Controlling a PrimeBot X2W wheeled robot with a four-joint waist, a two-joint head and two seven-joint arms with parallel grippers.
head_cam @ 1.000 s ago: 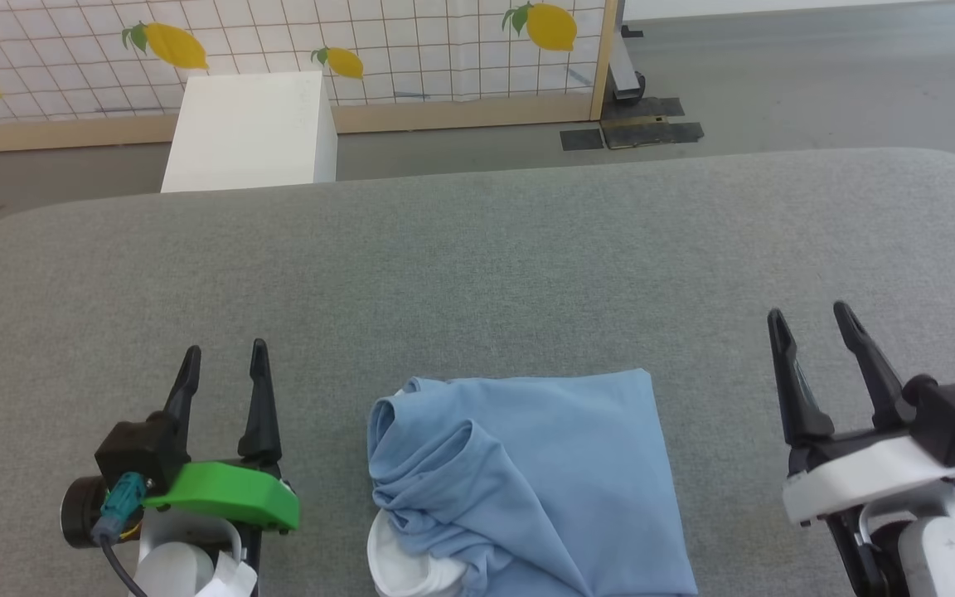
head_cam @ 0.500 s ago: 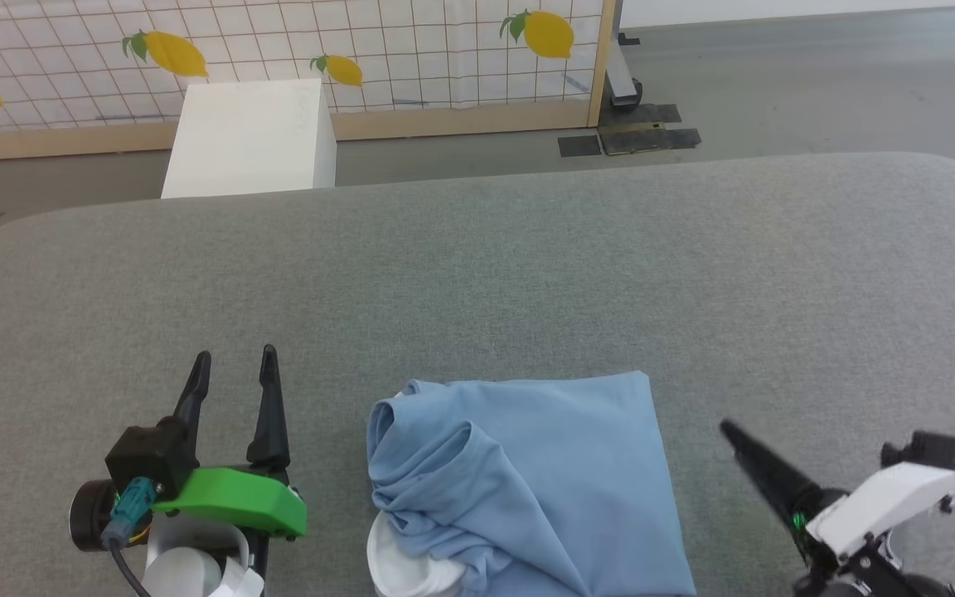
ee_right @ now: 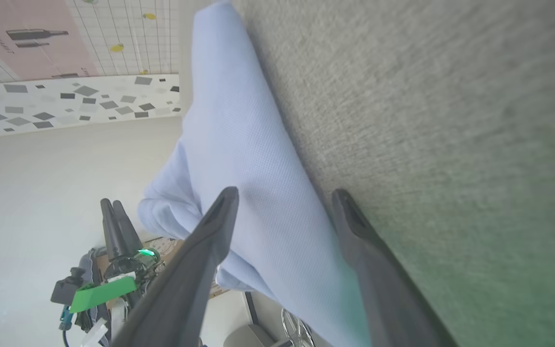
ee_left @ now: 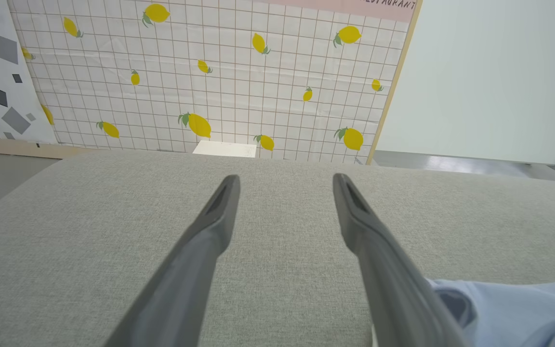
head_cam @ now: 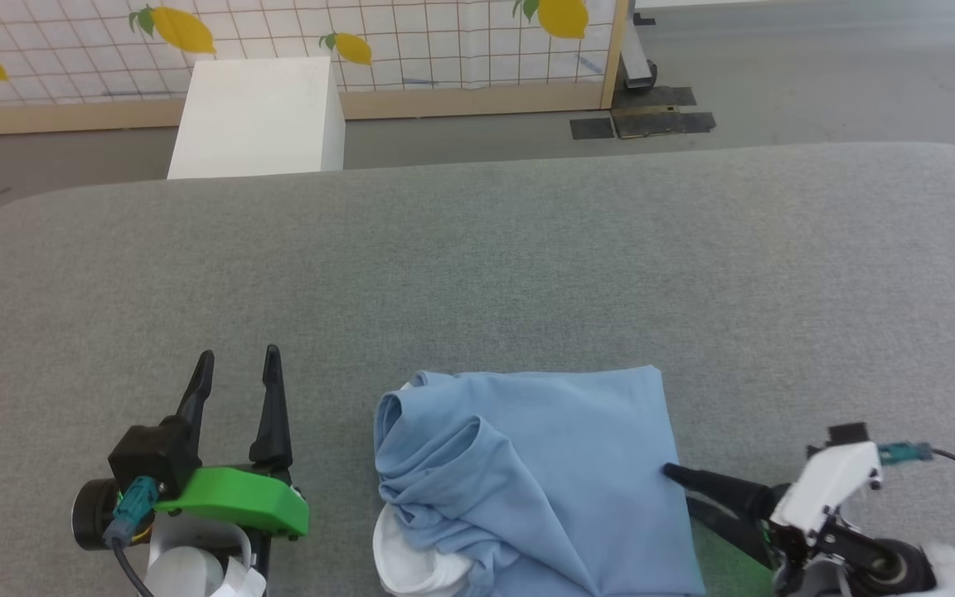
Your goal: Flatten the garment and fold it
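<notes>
The garment (head_cam: 527,473), a light blue shirt, lies crumpled and partly folded at the near middle of the grey table, with a white part (head_cam: 411,568) at its near left corner. My right gripper (head_cam: 678,487) lies turned sideways, pointing left, open, its tips at the garment's right edge. In the right wrist view the right gripper (ee_right: 284,195) straddles that edge of the garment (ee_right: 239,120), with cloth between its open fingers. My left gripper (head_cam: 239,358) stands open and empty, left of the garment and apart from it. From the left wrist, that gripper (ee_left: 285,179) points over bare table, the garment (ee_left: 508,308) at the lower right.
The grey padded table (head_cam: 477,249) runs wide to the far, left and right sides. Beyond its far edge stand a white box (head_cam: 254,116) and a lemon-printed grid screen (head_cam: 444,41). Dark plates (head_cam: 643,124) lie on the floor.
My right gripper has swung down from pointing up at the far right to lying sideways, moving left until its tips reach the garment's right edge. The left gripper has barely moved; the camera shifted slightly.
</notes>
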